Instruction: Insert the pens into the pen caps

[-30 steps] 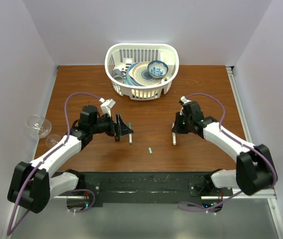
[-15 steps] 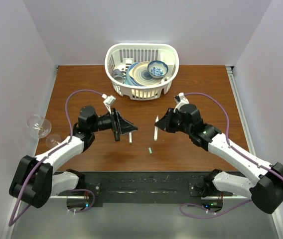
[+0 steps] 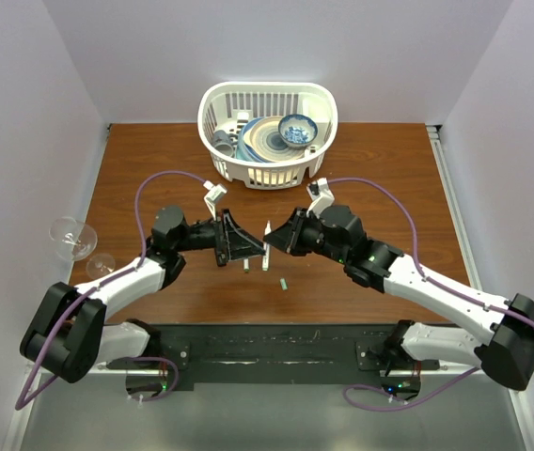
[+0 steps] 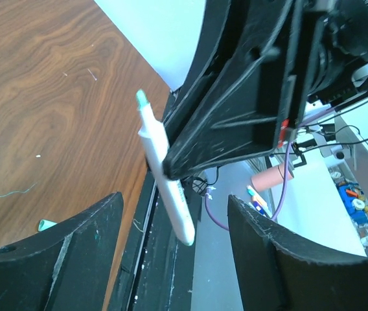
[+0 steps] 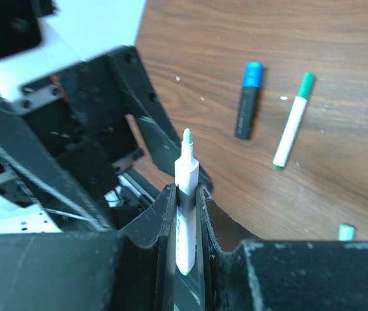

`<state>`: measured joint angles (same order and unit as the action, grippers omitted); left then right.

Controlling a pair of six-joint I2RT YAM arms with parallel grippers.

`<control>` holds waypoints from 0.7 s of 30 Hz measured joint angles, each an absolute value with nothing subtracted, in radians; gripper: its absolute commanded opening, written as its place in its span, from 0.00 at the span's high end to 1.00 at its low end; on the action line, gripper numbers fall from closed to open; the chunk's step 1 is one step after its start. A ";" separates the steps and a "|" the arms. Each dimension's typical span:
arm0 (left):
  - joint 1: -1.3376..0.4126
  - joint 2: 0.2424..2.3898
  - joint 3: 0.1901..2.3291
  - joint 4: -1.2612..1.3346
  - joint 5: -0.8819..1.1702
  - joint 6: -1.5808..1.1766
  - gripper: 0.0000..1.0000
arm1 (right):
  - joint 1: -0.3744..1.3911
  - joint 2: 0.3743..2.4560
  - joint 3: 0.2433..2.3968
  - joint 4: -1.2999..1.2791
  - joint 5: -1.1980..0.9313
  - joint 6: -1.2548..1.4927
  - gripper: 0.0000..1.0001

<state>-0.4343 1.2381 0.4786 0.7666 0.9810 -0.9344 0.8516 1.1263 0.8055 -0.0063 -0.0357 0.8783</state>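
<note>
Pinching a thin white pen on the tip half of its barrel, the right gripper has both fingers pressed flat against it. The green tip sticks out free beyond the fingers. From above, this pen is held almost level over the middle of the table, between the two grippers. The left gripper faces it from 9 o'clock with its fingers spread wide and the pen between them.

One loose green cap lies on the wood at about 5 o'clock from the held pen, near but apart. A second pen lies flat close to the left gripper, just beside a dark marker with a blue end. Its far end is green, and I cannot tell whether that is a cap already on. A white basket stands at 12 o'clock, well apart.

I judge the pen to be light, stiff and smooth, so it can slide or tilt in the fingers when something pushes on its tip. A hold nearer the tip would keep it straighter. The cap looks tiny and light, and it probably rolls easily. It should be taken across its round side, near the closed end, with the mouth left free.
</note>
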 measured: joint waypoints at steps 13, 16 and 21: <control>-0.447 1.238 0.467 0.766 1.000 -0.934 0.54 | 0.881 1.168 0.860 0.048 0.010 0.884 0.98; -0.448 1.238 0.455 0.770 1.001 -0.941 0.74 | 0.890 1.186 0.860 0.054 0.010 0.886 0.97; -0.443 1.239 0.446 0.771 1.003 -0.969 1.00 | 0.901 1.195 0.860 0.065 0.009 0.882 0.82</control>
